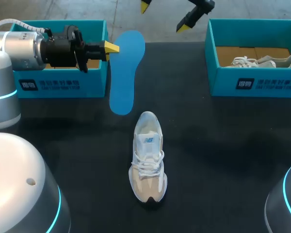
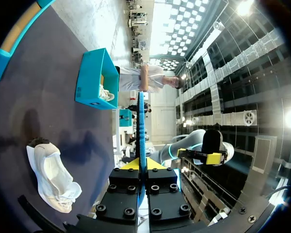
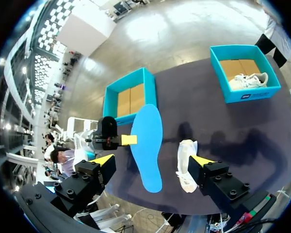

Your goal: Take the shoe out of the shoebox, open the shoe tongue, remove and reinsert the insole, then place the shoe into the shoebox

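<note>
Shoe (image 1: 148,158): the landmark. It stands upright on the dark table (image 1: 223,155), outside both boxes, toe nearest the camera. White mesh upper, beige toe panel, white laces, dark sole edge at the toe.
Shoe marking: a small blue logo on the tongue, too small to make out.
Insole (image 1: 126,73): plain blue with no print, beyond the shoe and a little to its left, lifted off the table. The left wrist view shows it only as a thin edge (image 2: 141,126).
Left gripper (image 1: 111,47): beyond and left of the shoe, clamped on the insole's edge near the broad end. Only one yellow tip shows in full from above. In the left wrist view (image 2: 141,167) both fingers press the insole.
Left box (image 1: 63,82): teal, far left of the shoe, its inside mostly hidden by the left arm (image 1: 24,48). A dark panel with white print sits on the front.
Right box (image 1: 254,80): teal, far right of the shoe, with the same kind of panel and a cardboard floor. A second shoe (image 1: 264,61), pale, lies inside, partly hidden by the wall.
Right gripper (image 1: 164,15): farthest beyond the shoe, fingers spread wide and empty, its body cut off from above.
</note>
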`<state>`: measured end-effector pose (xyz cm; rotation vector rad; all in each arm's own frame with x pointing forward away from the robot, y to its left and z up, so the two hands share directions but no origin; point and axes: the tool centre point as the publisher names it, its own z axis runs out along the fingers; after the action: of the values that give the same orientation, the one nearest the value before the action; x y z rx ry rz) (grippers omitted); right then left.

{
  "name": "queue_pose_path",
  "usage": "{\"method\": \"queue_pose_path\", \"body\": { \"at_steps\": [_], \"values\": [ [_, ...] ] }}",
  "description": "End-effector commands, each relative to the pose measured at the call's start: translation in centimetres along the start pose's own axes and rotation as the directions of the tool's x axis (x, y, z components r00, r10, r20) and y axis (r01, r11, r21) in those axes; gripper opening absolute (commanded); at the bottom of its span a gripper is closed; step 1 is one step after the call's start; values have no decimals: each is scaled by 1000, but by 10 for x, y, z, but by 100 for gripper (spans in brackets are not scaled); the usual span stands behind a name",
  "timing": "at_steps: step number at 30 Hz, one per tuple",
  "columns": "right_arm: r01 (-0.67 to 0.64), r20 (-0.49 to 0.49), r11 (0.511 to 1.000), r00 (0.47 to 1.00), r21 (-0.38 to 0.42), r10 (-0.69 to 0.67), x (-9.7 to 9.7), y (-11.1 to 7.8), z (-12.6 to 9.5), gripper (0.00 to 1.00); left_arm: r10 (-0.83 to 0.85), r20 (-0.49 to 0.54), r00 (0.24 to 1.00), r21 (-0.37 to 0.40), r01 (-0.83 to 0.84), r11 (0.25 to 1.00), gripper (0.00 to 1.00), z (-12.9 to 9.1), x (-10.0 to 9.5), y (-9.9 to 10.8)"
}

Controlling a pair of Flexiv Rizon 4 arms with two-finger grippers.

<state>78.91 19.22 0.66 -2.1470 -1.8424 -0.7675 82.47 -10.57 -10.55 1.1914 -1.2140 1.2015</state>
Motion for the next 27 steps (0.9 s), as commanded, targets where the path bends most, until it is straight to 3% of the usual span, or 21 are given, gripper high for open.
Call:
{"method": "queue_pose_path", "body": {
  "at_steps": [1, 12, 19, 27],
  "values": [
    [-2, -398, 1000, 917, 11, 6, -8, 4, 10, 100, -1, 3, 1000, 0, 1, 1000, 0, 0, 0, 0],
    [35, -556, 998, 829, -55, -59, -25, 7, 17, 100, -1, 3, 1000, 0, 1, 1000, 0, 0, 0, 0],
    [43, -632, 998, 773, -40, -59, -27, 11, 18, 100, -1, 3, 1000, 0, 1, 1000, 0, 0, 0, 0],
    [46, -657, 999, 752, -26, -52, -25, 13, 25, 100, -1, 3, 1000, 0, 1, 1000, 0, 0, 0, 0]
  ]
}}
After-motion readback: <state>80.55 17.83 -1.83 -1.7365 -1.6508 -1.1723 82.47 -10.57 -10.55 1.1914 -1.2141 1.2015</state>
